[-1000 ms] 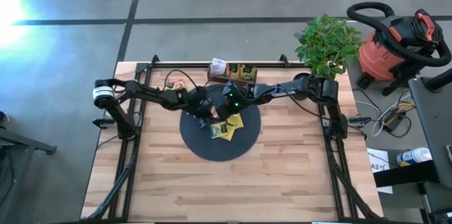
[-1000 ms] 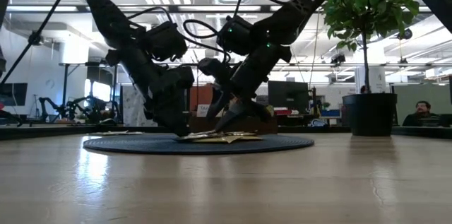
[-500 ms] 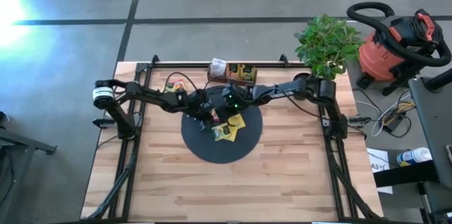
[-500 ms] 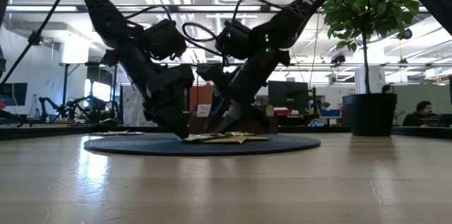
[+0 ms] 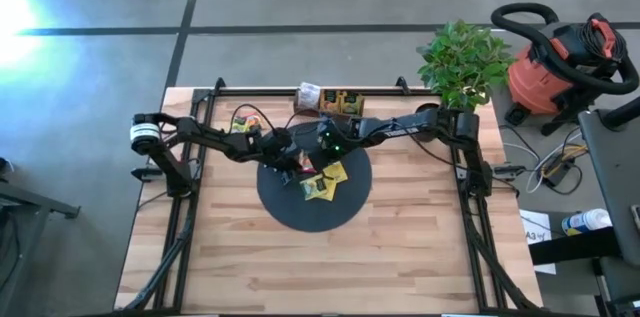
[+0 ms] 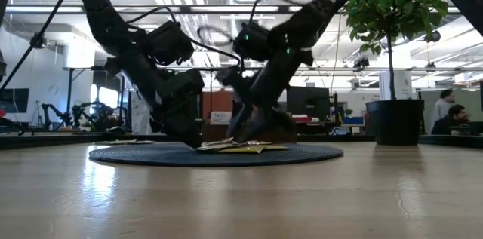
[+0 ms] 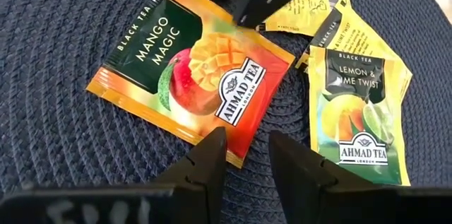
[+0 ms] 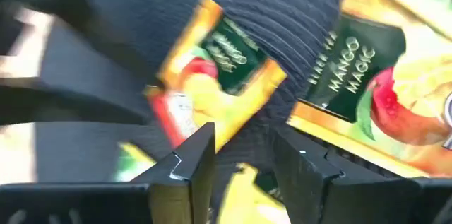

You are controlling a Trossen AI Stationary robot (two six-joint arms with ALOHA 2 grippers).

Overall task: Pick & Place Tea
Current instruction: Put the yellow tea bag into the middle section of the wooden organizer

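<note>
Item: tea packets (image 5: 322, 182), small flat squares, lying loose and partly overlapped on the black disc (image 5: 312, 207) at mid-worktop (image 5: 400, 257).

Left claw (image 7: 244, 155): down low over the disc, fingers parted by a narrow gap with nothing between them. Directly ahead of its tips, just beside them, lies the Mango Magic packet (image 7: 191, 68), flat, its near corner pointing at the gap. The packet sits turned on the diagonal to the claw, so the fingers face a corner and not a straight edge. To one side of it lies the Lemon & Lime packet (image 7: 360, 121), also flat, partly covering another yellow packet (image 7: 311, 5).

Right claw (image 8: 240, 157): also low over the disc, reaching in from the opposite side, fingers parted, nothing seen between them. A red-and-yellow packet (image 8: 212, 75) lies just beyond its tips; this view is smeared, so whether it rests flat or is tipped up is uncertain. A second Mango Magic packet (image 8: 367, 90) lies off to the side of that claw.

Nearest arm: both claws meet over the same heap; the left claw is judged nearer to the Mango Magic packet before it.

Destination, presumed: wooden compartment tray (image 5: 340, 103), at the worktop's far edge, beyond both claws, right next to the disc.
</note>
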